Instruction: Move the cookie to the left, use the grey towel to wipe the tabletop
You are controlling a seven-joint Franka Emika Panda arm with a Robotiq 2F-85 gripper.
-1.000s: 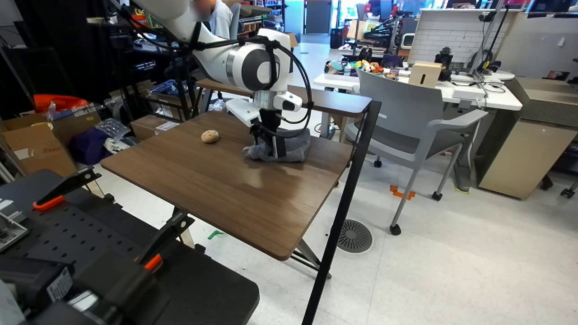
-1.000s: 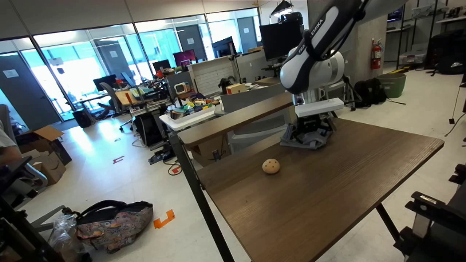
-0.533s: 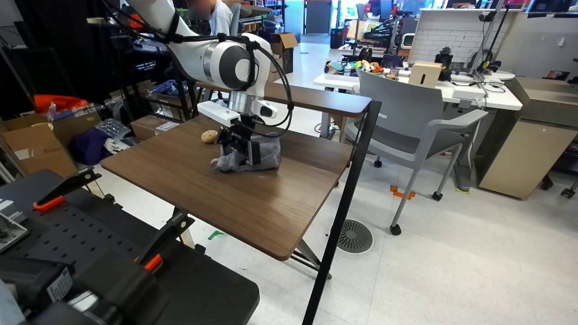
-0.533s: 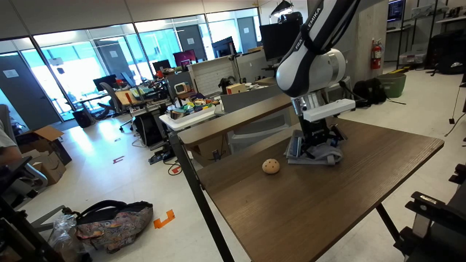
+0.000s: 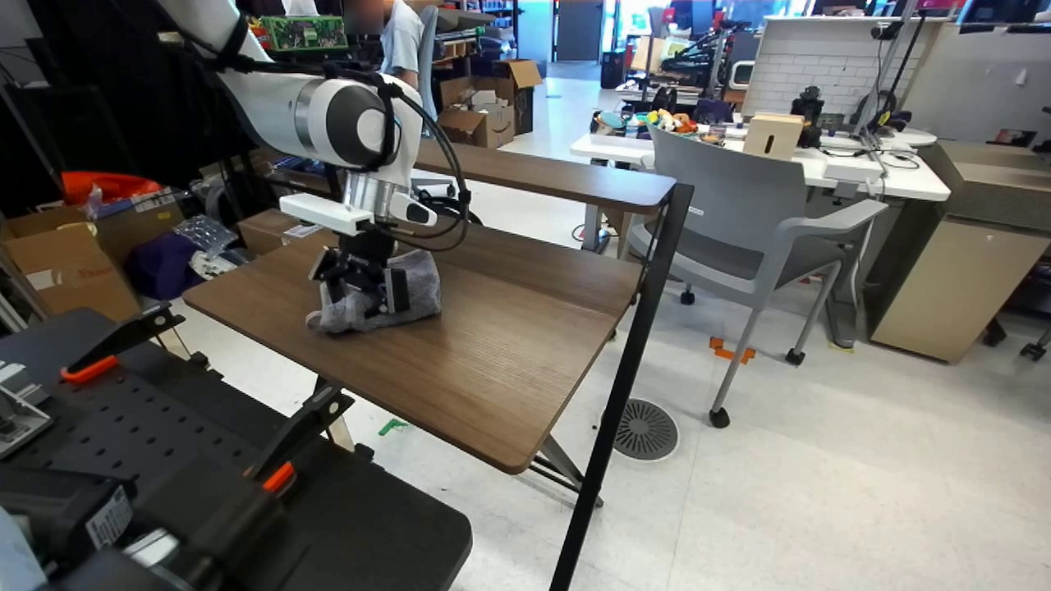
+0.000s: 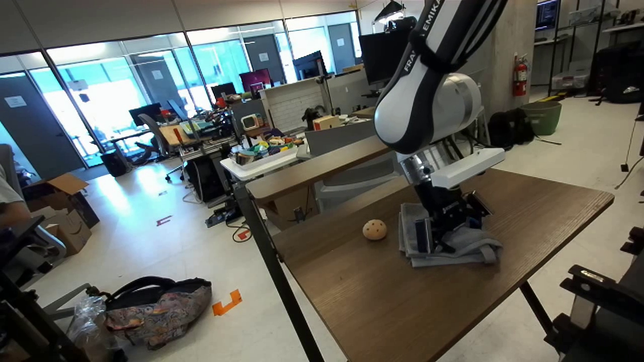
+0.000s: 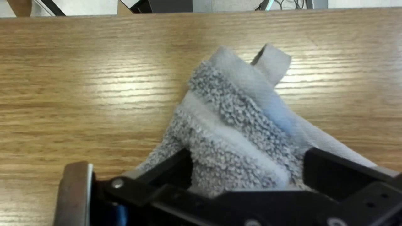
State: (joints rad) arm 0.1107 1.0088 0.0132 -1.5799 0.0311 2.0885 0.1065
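Wiping: probably making up the step in hand, as the towel (image 7: 248, 138) is lying bunched on the tabletop (image 6: 427, 311) under the end effector (image 6: 453, 227), with the cookie (image 6: 375, 230) sitting aside.
End effector: being released, its fingers (image 6: 424, 236) standing wide apart and the towel lying beneath and between them; it is seemingly pressing from above rather than grasping.
Towel: resting roughly midway between the edge along the shelf (image 6: 322, 163) and the edge facing the bench (image 5: 386, 509), its long axis seemingly running crosswise between those edges.
Cookie: lying near the towel without touching it, closer to the shelf edge and to the corner by the frame (image 6: 289, 296).
Next stroke: likely turning on the cookie lying off the end effector's side, toward that corner; sweeping that way would be risking a bump, while the bench edge is looking safer.
Exterior views: in an exterior view the cookie (image 6: 375, 230) is showing plainly, with wood between it and the towel; in an exterior view the arm (image 5: 263, 107) and end effector (image 5: 364, 295) are standing over that area and no cookie is showing, probably hiding behind them.
Wrist view: missing the cookie too, but revealing the towel's nubby pile and its loop (image 7: 274, 64) pointing toward a tabletop edge.
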